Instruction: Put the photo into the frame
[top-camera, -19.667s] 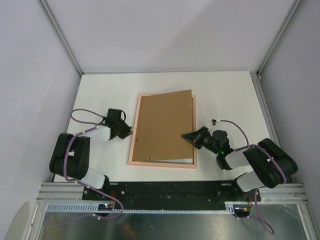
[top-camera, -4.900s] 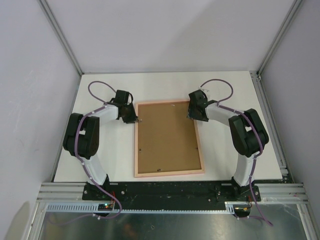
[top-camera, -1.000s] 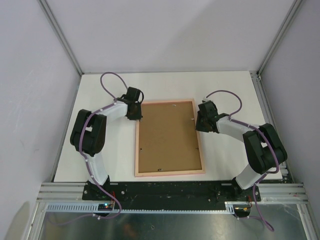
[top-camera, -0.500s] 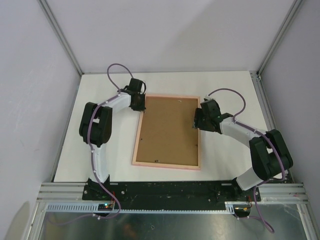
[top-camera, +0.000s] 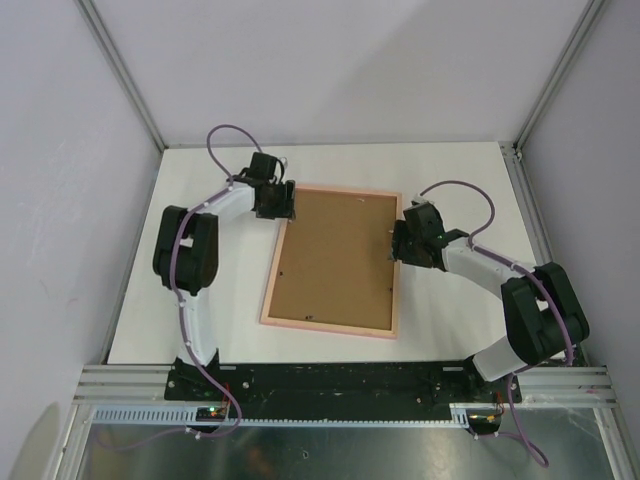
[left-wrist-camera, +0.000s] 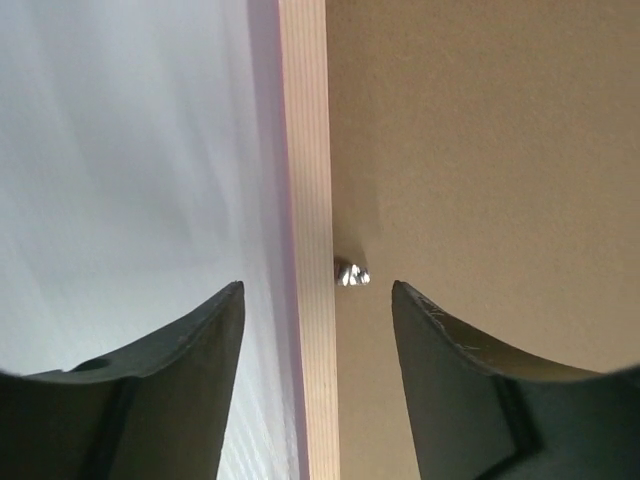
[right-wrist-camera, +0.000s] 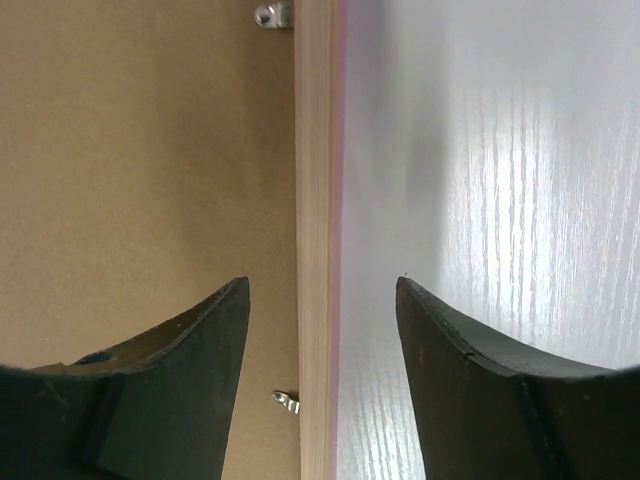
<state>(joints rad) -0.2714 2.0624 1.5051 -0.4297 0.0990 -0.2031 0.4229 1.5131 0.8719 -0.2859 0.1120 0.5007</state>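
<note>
1. The frame (top-camera: 330, 328) is laid face down on the table (top-camera: 450, 170), with the brown backing board (top-camera: 335, 255) seated inside its rails; its long axis runs from near to far, the far end leaning a little to the right.
2. The photo cannot be seen in any view; it is judged to lie under the board, but this cannot be confirmed.
3. The left gripper (left-wrist-camera: 315, 300) is set at the far left corner, jaws parted wide astride the left rail, with a gap on each side and nothing held; a small metal tab (left-wrist-camera: 352, 273) is seen just inside the rail, between the fingers.
4. The right gripper (right-wrist-camera: 320, 290) is set on the right long rail, towards its far end, likewise parted wide astride it and gripping nothing.
5. Each rail runs lengthwise through its gripper's gap, so neither arm is nearer; a straight lift is judged enough to clear the frame without dragging it.
</note>
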